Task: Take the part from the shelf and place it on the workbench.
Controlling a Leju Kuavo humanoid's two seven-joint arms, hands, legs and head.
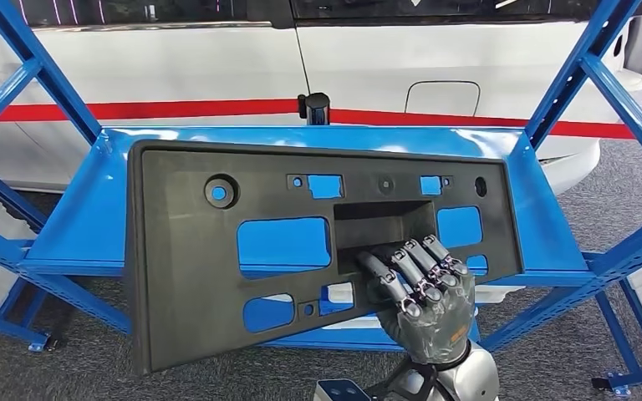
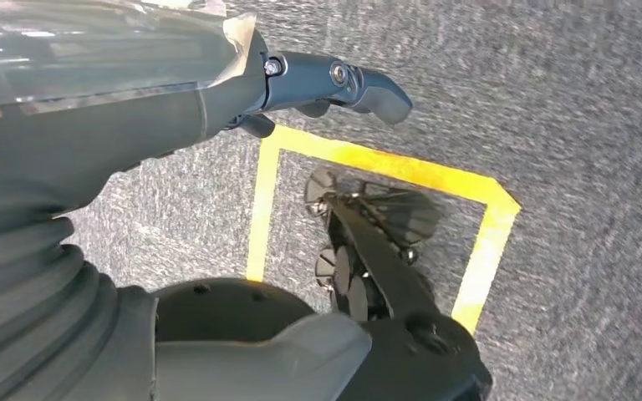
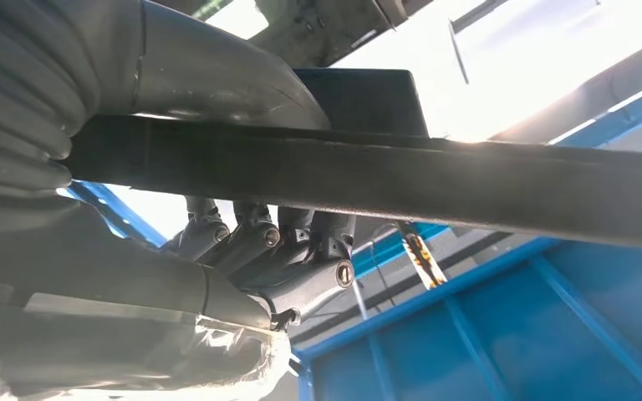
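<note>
Right hand [image 1: 425, 288] nearest, coming up from below: fingers [image 1: 418, 266] hooked over the lower lip of the part's central recess, clamped on the part [image 1: 184, 251]. Part is a wide dark plastic panel with cut-outs, tilted, its near-left corner hanging out past the shelf's front edge, its far edge over the blue shelf [image 1: 79, 225].

Step in hand, as I judge it: lifting the panel clear of the shelf. One hand carries a long, flat piece from a point right of centre, so the left end will want to droop and swing. Keep the wrist firm, draw the panel straight back toward the body, and mind the blue uprights [image 1: 568, 88] on both sides, since the panel spans most of the shelf. No workbench visible; a turn is likely needed afterward, best done slowly with the panel held close.

Right wrist view adds the underside of the grip: panel edge [image 3: 384, 180] runs across as a dark bar, fingers [image 3: 242, 238] curled below it, thumb [image 3: 217, 75] pressed on the opposite face. A true pinch, then, not just a hook. Shelf panel [image 3: 510, 334] lies beyond.

Left wrist view shows the left hand [image 2: 334, 83] hanging over grey carpet with a yellow taped square [image 2: 259, 200], holding nothing; one finger extended, the rest hidden, so I cannot tell how it stands.

Farthest: a white vehicle [image 1: 368, 67] behind a red barrier belt, beyond the shelf.
</note>
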